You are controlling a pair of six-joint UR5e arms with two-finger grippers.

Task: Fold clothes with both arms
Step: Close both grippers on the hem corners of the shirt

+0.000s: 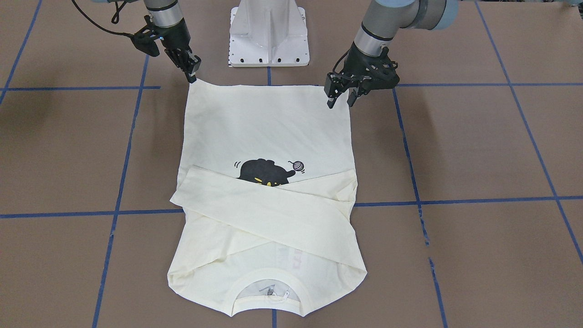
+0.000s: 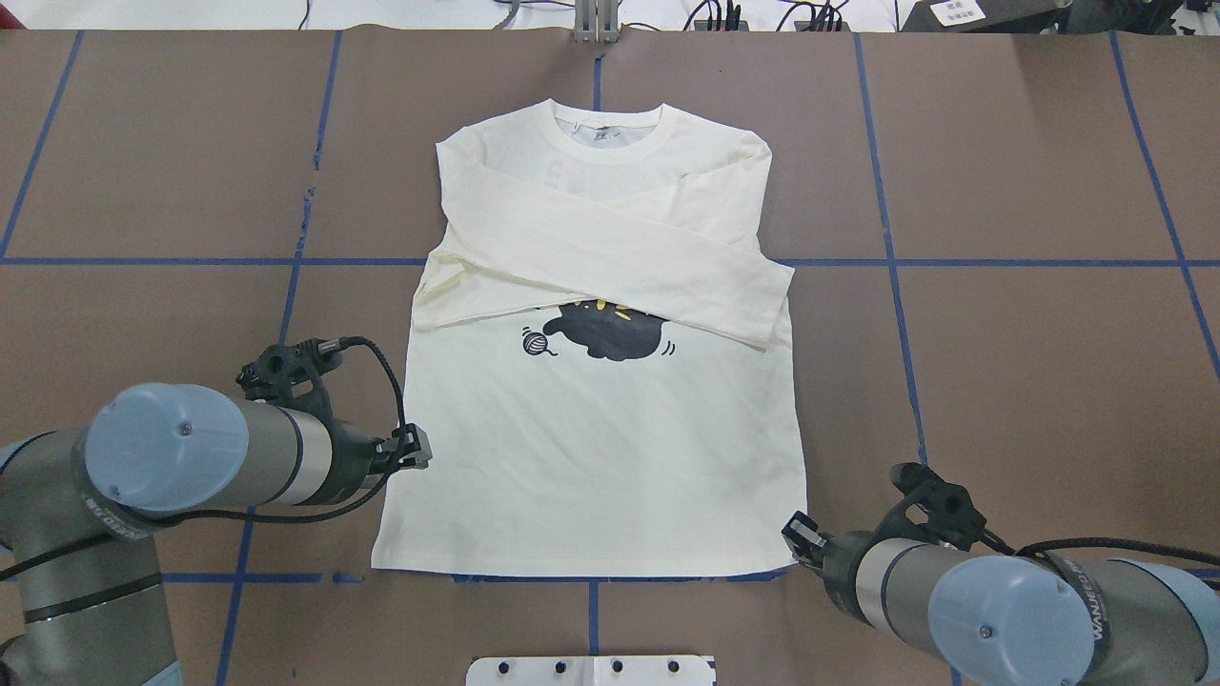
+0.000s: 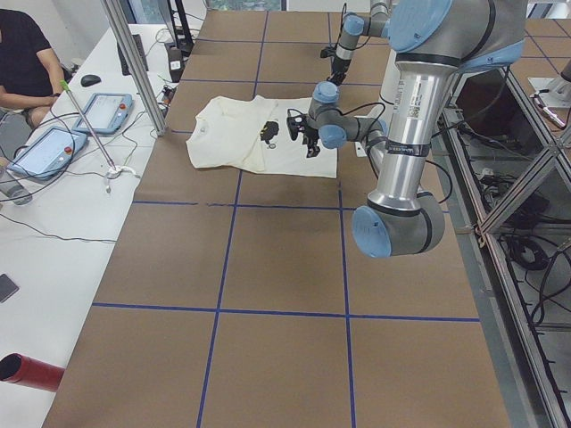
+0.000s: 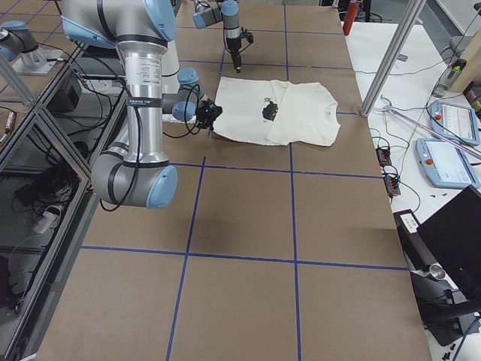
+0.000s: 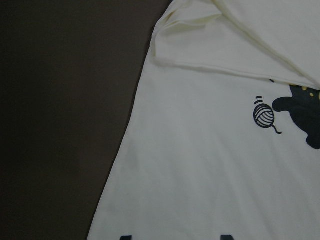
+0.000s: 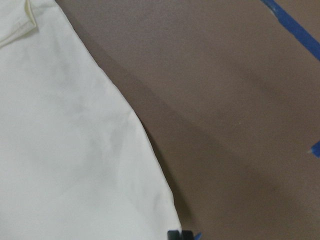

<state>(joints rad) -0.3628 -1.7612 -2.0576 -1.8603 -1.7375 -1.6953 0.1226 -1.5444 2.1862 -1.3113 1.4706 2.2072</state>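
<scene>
The cream shirt (image 1: 264, 123) lies flat, print side up, with the black cat (image 2: 610, 332) half covered by both sleeves (image 2: 610, 252) crossed over the chest. The collar (image 2: 610, 129) points away from the robot. My left gripper (image 1: 340, 99) hovers open over the shirt's side edge near a hem corner; in the left wrist view its two fingertips (image 5: 227, 237) stand wide apart above the cloth (image 5: 200, 165). At the other hem corner my right gripper (image 1: 192, 75) has its fingers together, pinching the corner of the cloth (image 6: 65, 150).
The white pedestal base (image 1: 268, 36) stands just behind the hem. Blue tape lines (image 1: 455, 200) grid the brown table (image 2: 1001, 381). In the exterior left view a person (image 3: 22, 62) sits at a side table (image 3: 53, 223) with tablets (image 3: 49, 152) on it.
</scene>
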